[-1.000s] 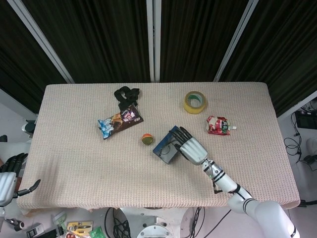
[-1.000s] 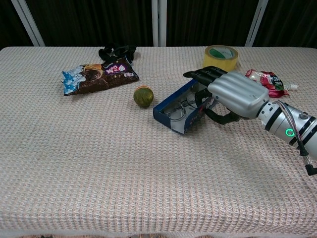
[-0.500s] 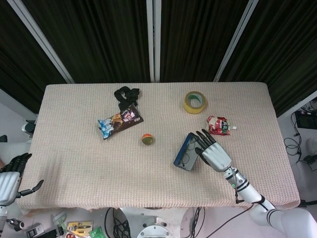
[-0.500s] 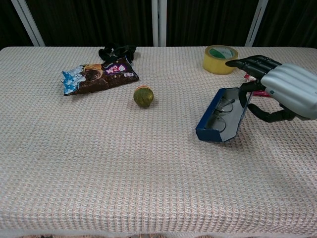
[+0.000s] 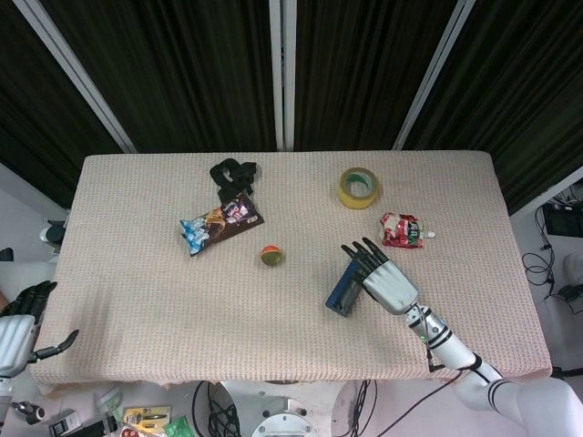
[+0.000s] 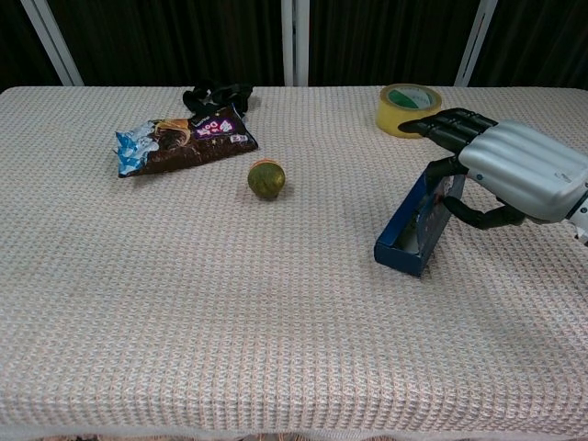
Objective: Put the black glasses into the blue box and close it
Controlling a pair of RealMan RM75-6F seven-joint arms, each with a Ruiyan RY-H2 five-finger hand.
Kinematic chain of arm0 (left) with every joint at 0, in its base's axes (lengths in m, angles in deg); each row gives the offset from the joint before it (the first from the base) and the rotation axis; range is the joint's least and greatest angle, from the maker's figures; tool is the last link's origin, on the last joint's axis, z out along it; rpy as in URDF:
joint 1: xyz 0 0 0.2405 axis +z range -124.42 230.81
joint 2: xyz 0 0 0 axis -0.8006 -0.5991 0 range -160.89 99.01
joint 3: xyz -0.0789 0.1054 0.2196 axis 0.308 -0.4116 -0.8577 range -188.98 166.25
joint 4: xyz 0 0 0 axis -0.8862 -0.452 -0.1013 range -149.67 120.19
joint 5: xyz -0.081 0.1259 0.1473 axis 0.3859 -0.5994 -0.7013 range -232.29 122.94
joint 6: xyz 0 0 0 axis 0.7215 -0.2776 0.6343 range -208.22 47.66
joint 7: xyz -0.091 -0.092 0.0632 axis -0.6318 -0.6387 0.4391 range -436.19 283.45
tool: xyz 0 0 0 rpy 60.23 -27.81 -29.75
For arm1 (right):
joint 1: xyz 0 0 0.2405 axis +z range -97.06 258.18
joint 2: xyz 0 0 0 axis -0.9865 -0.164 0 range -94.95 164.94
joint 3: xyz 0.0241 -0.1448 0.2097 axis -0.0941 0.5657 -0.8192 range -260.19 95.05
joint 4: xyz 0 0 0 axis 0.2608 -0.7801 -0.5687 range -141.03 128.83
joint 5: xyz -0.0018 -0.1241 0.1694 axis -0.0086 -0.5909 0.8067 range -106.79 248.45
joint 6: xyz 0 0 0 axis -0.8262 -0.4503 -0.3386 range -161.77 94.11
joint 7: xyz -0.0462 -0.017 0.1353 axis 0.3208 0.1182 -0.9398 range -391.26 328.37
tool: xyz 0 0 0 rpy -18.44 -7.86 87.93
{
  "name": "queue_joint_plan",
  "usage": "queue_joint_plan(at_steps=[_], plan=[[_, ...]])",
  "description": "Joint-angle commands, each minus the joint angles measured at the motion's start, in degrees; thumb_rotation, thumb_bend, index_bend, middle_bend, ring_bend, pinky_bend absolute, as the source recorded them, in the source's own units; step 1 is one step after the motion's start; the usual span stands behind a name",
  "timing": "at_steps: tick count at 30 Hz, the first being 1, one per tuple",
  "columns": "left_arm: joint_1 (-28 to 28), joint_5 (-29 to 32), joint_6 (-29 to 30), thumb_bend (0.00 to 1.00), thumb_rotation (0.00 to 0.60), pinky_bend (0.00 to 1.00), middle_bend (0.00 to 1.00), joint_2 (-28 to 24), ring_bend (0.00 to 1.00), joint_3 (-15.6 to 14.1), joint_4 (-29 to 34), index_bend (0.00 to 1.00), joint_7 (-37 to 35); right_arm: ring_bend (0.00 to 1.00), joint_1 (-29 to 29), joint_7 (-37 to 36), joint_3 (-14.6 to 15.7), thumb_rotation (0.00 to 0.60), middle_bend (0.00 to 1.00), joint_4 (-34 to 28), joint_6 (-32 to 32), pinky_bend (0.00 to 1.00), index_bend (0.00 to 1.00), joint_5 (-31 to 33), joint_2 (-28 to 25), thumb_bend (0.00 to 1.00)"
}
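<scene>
The blue box [image 5: 344, 287] lies with its lid half closed at the table's right middle, its opening [image 6: 415, 225] narrowed to a dark slit. The black glasses do not show in either view. My right hand [image 5: 388, 283] grips the box from the right, fingers [image 6: 447, 124] reaching over its upper edge and the thumb curled against its side. My left hand [image 5: 16, 333] hangs off the table's near left corner, fingers apart and holding nothing.
A yellow tape roll [image 5: 359, 187] and a red pouch [image 5: 402, 230] lie beyond the box. A small orange-green ball [image 6: 266, 178] sits left of it. Further left are a snack bag [image 6: 184, 138] and a black strap bundle [image 6: 216, 96].
The right hand dragged the box to the right, then began folding its lid shut. The opening has narrowed and the glasses seen inside earlier are now hidden.
</scene>
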Motion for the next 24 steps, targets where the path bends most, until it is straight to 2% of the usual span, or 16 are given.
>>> queue_joint_plan(at_steps=[1,3,4,6,8,9,10,19,24], plan=[[-0.01,0.10,-0.10,0.20,0.294,0.24,0.07,0.03,0.09,0.04,-0.18,0.08,-0.21,0.00,0.82,-1.39,-0.29,0.600,0.03,2.56,-0.29,0.00,0.88,-0.36,1.90,0.42],[-0.02,0.11,-0.14,0.20,0.293,0.24,0.07,0.09,0.09,0.05,-0.32,0.08,-0.37,0.00,1.07,-1.84,-0.30,0.600,0.03,3.95,-0.24,0.00,0.84,-0.54,2.70,0.42],[-0.02,0.12,-0.16,0.20,0.296,0.24,0.07,0.12,0.09,0.05,-0.43,0.08,-0.45,0.00,1.21,-2.21,-0.17,0.600,0.02,4.91,-0.18,0.00,0.79,-0.75,3.18,0.40],[-0.02,0.23,-0.27,0.20,0.294,0.24,0.07,0.17,0.09,0.06,-0.62,0.08,-0.60,0.00,1.38,-2.87,-0.06,0.600,0.01,6.52,0.04,0.00,0.55,-0.98,3.97,0.36],[-0.01,0.33,-0.36,0.20,0.297,0.24,0.07,0.21,0.09,0.08,-0.79,0.08,-0.72,0.00,1.48,-3.46,-0.05,0.600,0.00,7.76,0.41,0.00,0.18,-1.10,4.64,0.32],[-0.01,0.36,-0.38,0.20,0.297,0.24,0.07,0.24,0.09,0.09,-0.87,0.08,-0.77,0.00,1.55,-3.88,-0.17,0.600,0.00,8.28,0.71,0.00,0.06,-1.09,4.99,0.31],[-0.03,0.38,-0.42,0.20,0.298,0.24,0.07,0.27,0.09,0.11,-0.95,0.08,-0.84,0.00,1.66,-4.51,-0.34,0.600,0.00,8.94,1.13,0.00,0.02,-1.06,5.47,0.31],[-0.24,0.33,-0.63,0.20,0.298,0.24,0.07,0.34,0.09,0.18,-0.93,0.08,-0.75,0.00,2.18,-8.60,-1.29,0.600,0.00,13.16,4.58,0.00,0.00,-0.85,8.17,0.22],[-0.22,0.14,-0.32,0.20,0.296,0.24,0.07,0.25,0.09,0.22,-0.65,0.08,-0.47,0.00,1.53,-9.04,-2.08,0.600,0.00,13.17,7.85,0.00,0.00,-0.37,7.41,0.21]])
